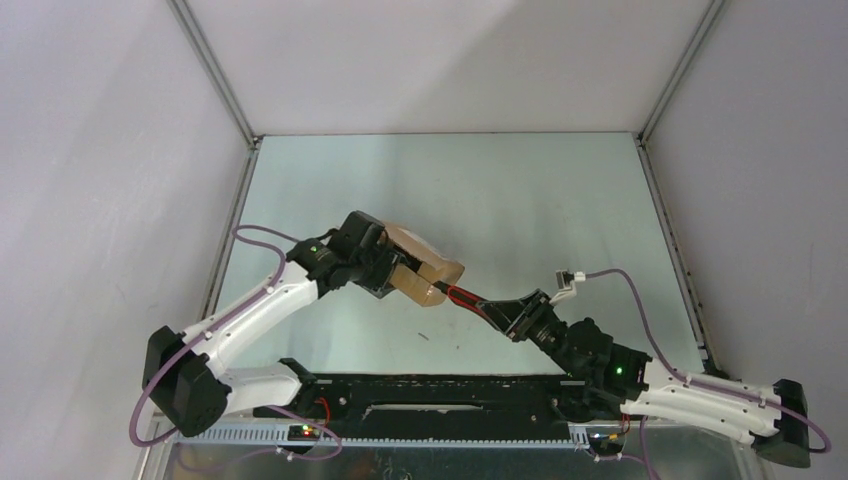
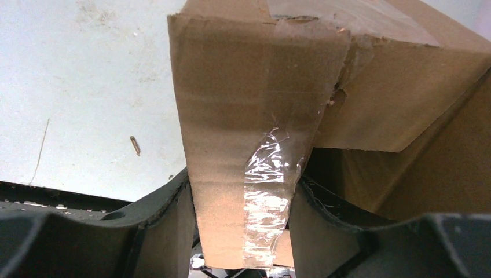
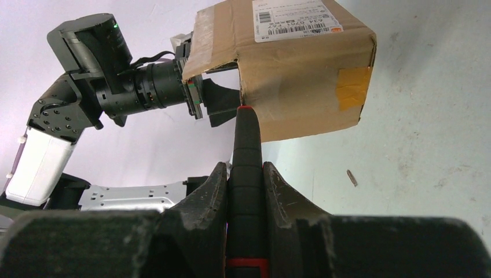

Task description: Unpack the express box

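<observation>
Box (image 1: 428,265) is being held centre-left in the top view, with its label (image 3: 295,20) facing up in the rt wrist view. L gripper (image 2: 243,208) is clamping a taped flap betw. both fingers. R gripper (image 3: 246,191) is squeezing the knife (image 3: 246,139), whose tip is meeting the box's lower edge by the flap gap. Table (image 1: 520,190) is stretching wide above and rt of the box.
</observation>
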Robot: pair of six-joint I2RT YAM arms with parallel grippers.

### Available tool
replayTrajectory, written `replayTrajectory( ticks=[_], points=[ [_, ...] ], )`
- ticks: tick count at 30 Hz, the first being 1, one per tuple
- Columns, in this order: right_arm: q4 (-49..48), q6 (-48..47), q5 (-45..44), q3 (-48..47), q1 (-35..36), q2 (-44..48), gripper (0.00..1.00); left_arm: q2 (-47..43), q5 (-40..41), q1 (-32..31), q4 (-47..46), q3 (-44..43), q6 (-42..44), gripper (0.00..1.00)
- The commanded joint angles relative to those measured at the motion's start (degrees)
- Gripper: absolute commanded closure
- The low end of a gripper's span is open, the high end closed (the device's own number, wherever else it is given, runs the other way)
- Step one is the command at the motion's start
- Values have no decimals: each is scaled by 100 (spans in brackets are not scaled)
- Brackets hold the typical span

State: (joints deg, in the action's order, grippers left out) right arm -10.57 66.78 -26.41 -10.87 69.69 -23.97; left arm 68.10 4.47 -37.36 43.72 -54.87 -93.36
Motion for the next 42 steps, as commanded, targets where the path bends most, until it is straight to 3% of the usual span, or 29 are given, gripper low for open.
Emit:
replayTrajectory(
  ticks=[1, 42],
  points=[
    [88, -101, -271, -9, 45, 386, 100, -145, 207, 37, -367, 184, -287, 71],
    [16, -276, -697, -118, 300, -15, 100, -37, -23, -1, -541, 257, -430, 81]
  ],
)
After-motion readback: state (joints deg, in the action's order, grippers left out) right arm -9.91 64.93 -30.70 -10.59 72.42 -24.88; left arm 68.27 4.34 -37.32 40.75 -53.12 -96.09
